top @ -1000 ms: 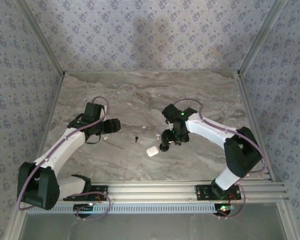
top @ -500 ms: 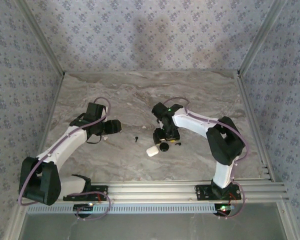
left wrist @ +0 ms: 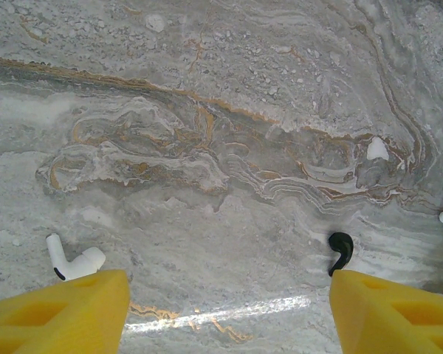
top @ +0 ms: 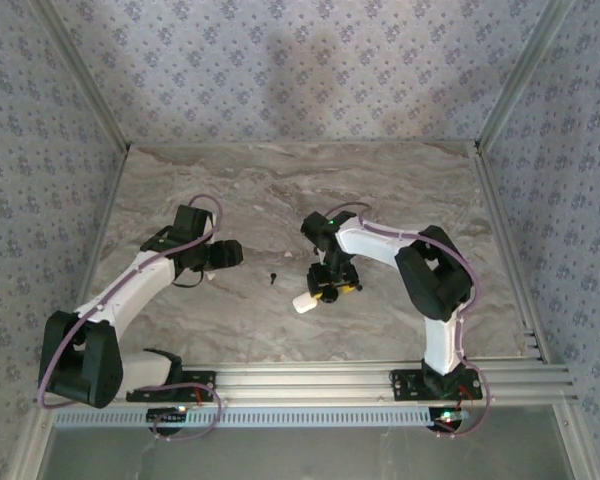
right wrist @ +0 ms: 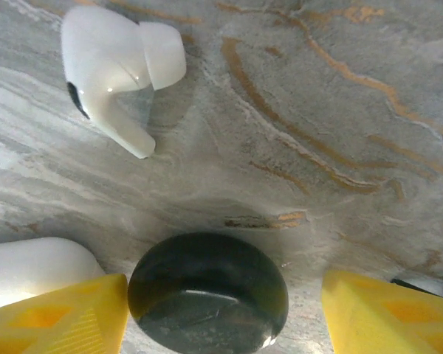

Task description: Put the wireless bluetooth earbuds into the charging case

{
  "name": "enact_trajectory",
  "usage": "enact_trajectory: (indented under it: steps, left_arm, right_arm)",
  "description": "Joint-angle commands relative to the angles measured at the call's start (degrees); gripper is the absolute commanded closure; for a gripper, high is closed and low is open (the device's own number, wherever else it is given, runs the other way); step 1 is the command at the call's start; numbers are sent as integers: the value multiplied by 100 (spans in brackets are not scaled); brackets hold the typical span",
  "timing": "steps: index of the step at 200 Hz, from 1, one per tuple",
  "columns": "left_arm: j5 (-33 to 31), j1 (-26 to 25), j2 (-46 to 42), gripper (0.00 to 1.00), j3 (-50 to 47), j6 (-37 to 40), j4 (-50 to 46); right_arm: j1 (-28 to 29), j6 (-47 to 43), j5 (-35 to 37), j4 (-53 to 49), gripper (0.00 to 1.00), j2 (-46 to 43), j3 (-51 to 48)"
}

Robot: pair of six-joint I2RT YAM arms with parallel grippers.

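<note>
I see the left gripper [left wrist: 229, 289] with fingers apart near an earbud [left wrist: 74, 262], and the right gripper [right wrist: 223, 287] with fingers apart, a black disc [right wrist: 207, 293] between them.

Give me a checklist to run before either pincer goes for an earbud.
1. Left pincer open: ok.
2. Right pincer open: ok.
3. Earbud by the left pincer lies loose on the table: ok.
4. Second earbud lies loose ahead of the right pincer: ok.
5. Gap between the right pincer's fingers free: not ok, a black disc sits in it.
6. Case lid open: cannot tell.
</note>
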Motion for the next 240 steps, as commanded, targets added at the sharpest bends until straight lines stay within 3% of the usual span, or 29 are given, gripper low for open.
enact_trajectory:
  steps: [1,28,78,121,142,169,198,240]
  left_arm:
    - [8,-19,28,28,71,-16,-112]
    - [8,-21,37,29,49,-16,-99]
    - [119,-27,20,33,27,49,-13]
    - [384,-193,-277,39,-80,358,552]
    - [585,-378,-564,40,-342,604,1383]
    - [899,-645,-1011,43,-1015,903,2928]
    - [1067,-1072,-1346,47,-1769,1478,4706]
    - [1397,-1666,-1199,50,-1880,2426,5448]
  right_arm:
    - [24,64,-51,-135,32,154,142]
    - [25,89,-41,-100,33,238,137]
    - [-8,162,-73,11,47,165,22]
    - [-223,595,-181,531,49,-826,-424]
    - [-464,938,-540,1236,49,-1670,-923]
    - [-766,1756,-1146,2852,50,-2724,-1670]
    - [-930,2428,-1597,4029,51,-3382,-2137]
    - [-819,3276,-1996,5486,51,-3568,-2457]
